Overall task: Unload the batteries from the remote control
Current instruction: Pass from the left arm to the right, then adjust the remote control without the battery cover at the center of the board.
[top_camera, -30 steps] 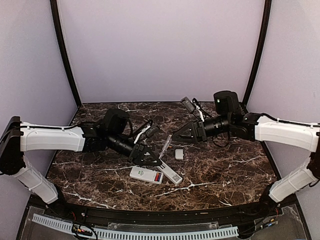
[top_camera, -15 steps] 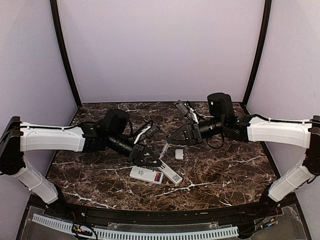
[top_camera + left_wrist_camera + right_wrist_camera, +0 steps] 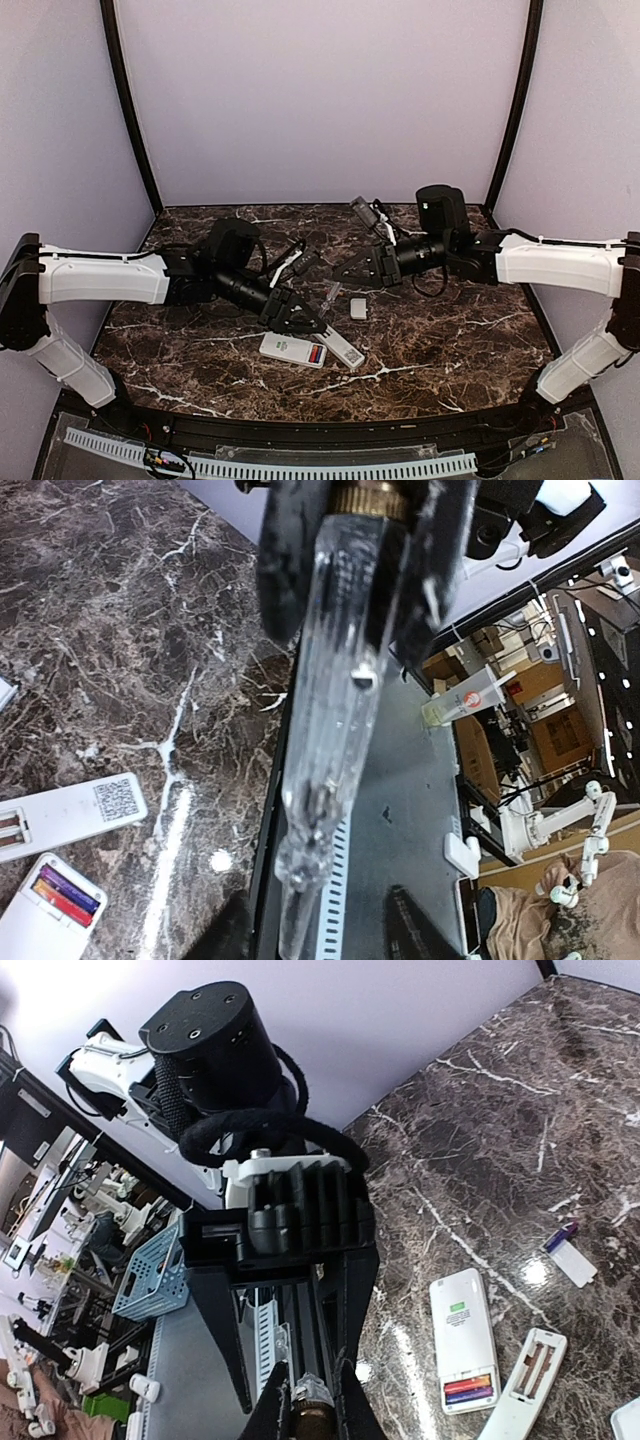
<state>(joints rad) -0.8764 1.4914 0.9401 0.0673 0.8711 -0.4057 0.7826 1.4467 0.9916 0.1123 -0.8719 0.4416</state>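
A white remote control (image 3: 285, 347) lies face down near the table's front, its open bay showing an orange-red and a purple battery (image 3: 317, 355) (image 3: 468, 1388) (image 3: 58, 895). A second remote (image 3: 345, 352) beside it has an empty bay (image 3: 538, 1361). A clear plastic tool (image 3: 332, 293) (image 3: 335, 710) spans the gap between both grippers above the remotes. My right gripper (image 3: 342, 277) (image 3: 313, 1412) is shut on one end of it. My left gripper (image 3: 300, 318) (image 3: 320, 930) stands open around the other end, fingers (image 3: 228, 932) apart from the tool.
A small white cover plate (image 3: 358, 308) lies on the marble behind the remotes. Another cover plate (image 3: 575, 1263) has a purple cell (image 3: 562, 1234) at its far end. The table's black front rim (image 3: 268, 810) runs close below my left gripper.
The right gripper moved left and shut on the clear tool's end. The left gripper, shut on the tool before, has opened and let go of it.
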